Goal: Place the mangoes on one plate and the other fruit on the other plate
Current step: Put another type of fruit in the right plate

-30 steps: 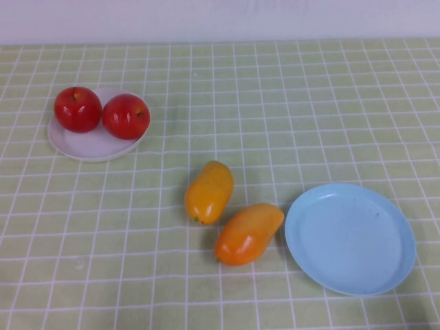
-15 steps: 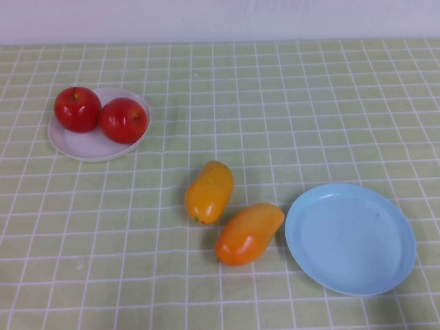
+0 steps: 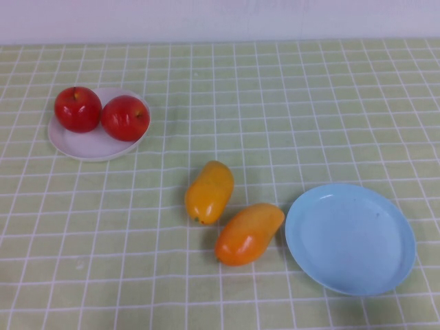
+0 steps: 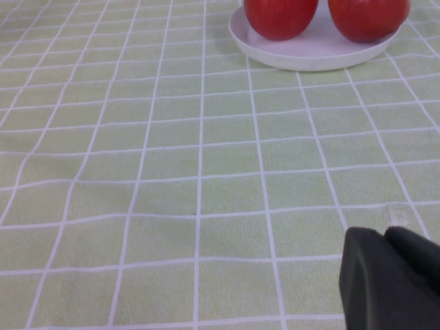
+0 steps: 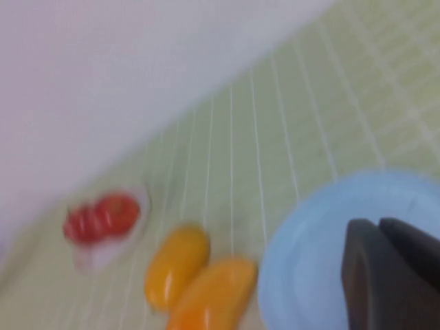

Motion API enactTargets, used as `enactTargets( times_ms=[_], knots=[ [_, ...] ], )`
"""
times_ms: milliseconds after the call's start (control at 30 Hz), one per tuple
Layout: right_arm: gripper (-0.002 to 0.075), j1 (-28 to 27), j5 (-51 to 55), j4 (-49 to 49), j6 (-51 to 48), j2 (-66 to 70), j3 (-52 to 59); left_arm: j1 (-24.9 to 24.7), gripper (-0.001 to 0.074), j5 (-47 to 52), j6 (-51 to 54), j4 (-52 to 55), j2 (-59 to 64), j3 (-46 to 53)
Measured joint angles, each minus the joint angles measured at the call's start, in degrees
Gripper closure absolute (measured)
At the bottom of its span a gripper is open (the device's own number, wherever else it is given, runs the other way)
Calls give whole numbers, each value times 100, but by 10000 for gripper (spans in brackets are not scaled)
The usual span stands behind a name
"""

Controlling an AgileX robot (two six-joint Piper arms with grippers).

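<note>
The left hand (image 4: 392,275) hangs low near the white plate (image 3: 86,146) holding both apples (image 3: 78,108); the right hand (image 5: 392,275) hovers off to the side of the bare blue plate (image 3: 350,237). Both hands are shut and empty. Both mangoes (image 3: 208,192) lie on the tabletop (image 3: 289,110) just beside it.

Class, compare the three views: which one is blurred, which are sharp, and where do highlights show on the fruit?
High view: sharp, small highlights on the apples and mangoes. Left wrist view: sharp grid lines, left gripper dark at the edge. Right wrist view: blurred throughout, right gripper in front of the soft blue plate.
</note>
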Motion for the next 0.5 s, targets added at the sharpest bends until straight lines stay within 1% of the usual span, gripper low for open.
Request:
enactTargets(
  times_ms=[233, 400, 500],
  knots=[
    [743, 0, 2015, -936, 0, 2387, -1658, 0, 733, 0, 0, 0, 0, 0],
    [743, 0, 2820, -1516, -13, 3801, -2455, 0, 733, 0, 0, 0, 0, 0],
    [743, 0, 3026, -1737, -83, 4403, -2821, 0, 733, 0, 0, 0, 0, 0]
  ],
)
